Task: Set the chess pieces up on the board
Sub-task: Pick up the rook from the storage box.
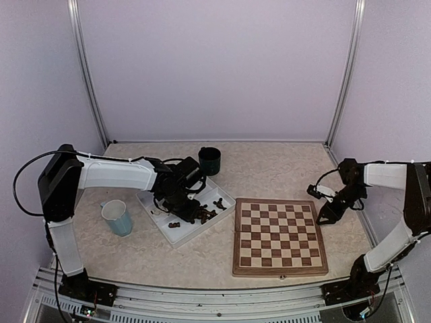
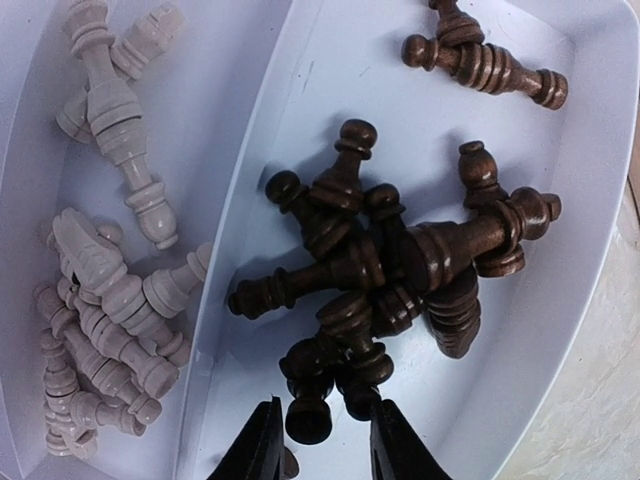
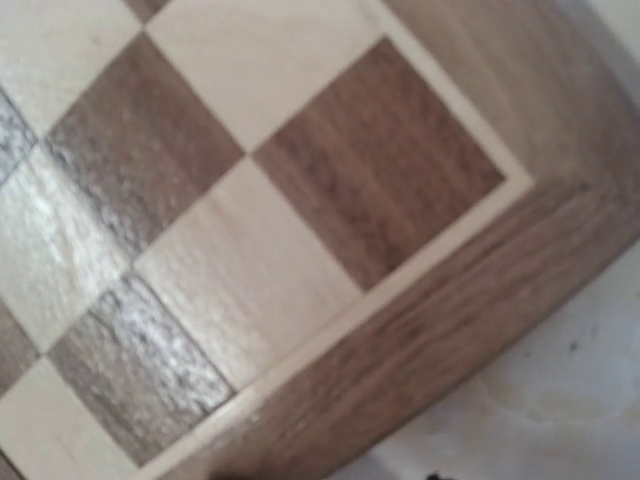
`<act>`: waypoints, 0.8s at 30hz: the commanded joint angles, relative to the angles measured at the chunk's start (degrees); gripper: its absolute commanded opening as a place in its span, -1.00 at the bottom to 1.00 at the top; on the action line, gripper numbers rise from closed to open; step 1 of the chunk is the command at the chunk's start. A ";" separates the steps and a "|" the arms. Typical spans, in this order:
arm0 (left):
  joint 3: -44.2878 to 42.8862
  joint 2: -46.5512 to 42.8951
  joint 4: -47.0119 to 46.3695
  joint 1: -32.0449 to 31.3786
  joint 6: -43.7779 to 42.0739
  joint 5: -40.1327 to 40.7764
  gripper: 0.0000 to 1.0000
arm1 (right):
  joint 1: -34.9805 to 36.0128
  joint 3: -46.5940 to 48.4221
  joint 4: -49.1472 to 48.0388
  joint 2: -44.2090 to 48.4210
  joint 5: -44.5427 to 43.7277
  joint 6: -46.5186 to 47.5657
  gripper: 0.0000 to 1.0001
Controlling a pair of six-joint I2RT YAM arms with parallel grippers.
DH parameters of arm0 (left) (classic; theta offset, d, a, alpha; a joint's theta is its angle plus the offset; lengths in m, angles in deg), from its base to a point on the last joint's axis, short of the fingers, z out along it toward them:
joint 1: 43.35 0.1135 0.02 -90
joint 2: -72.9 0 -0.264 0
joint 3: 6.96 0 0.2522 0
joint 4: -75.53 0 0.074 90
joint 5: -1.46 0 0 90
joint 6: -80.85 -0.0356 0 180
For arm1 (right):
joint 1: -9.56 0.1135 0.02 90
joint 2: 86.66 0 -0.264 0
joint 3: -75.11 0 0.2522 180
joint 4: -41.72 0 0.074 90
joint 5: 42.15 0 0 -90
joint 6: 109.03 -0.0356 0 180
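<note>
Chess pieces [image 2: 380, 270]: dark and pale heaps in separate compartments of white tray [image 2: 236, 200], left of board [image 1: 280, 237]; blurred overhead. Left fingers [image 2: 262, 445] flank dark pawn [image 2: 308, 415], clamping unclear. Right gripper [image 1: 328, 215]: part open, finger motion indiscernible; its wrist view shows only the board's corner.

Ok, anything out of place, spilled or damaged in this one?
Nothing damaged or spilled. The chess pieces lie tumbled in the white tray, dark and pale in separate compartments, and the board holds none yet.
</note>
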State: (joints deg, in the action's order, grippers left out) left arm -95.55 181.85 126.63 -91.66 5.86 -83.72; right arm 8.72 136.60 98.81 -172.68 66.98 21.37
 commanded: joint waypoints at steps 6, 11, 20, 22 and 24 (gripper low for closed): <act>-0.67 2.15 -0.73 -0.20 0.11 2.28 -0.50 | 0.69 -0.73 -1.86 0.49 0.74 -1.27 -0.10; -0.08 1.78 -0.27 -0.28 0.11 3.21 -0.53 | 0.68 -0.70 -1.77 0.59 1.10 -1.55 -0.09; 2.09 -1.54 0.35 0.54 0.07 4.49 -0.56 | 0.71 -0.49 -1.58 0.64 1.70 -2.12 -0.09; 2.73 -2.16 0.09 0.72 0.03 4.65 -0.52 | 0.72 -0.51 -1.49 0.66 1.74 -2.18 -0.09; 3.14 -2.24 -0.25 0.85 -0.14 4.68 -0.53 | 0.72 -0.36 -1.45 0.55 2.02 -2.43 -0.09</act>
State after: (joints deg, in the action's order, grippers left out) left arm -93.45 182.16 125.96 -91.32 5.84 -80.27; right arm 8.78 136.60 97.46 -172.68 67.66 19.82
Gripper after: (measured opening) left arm 0.237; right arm 0.455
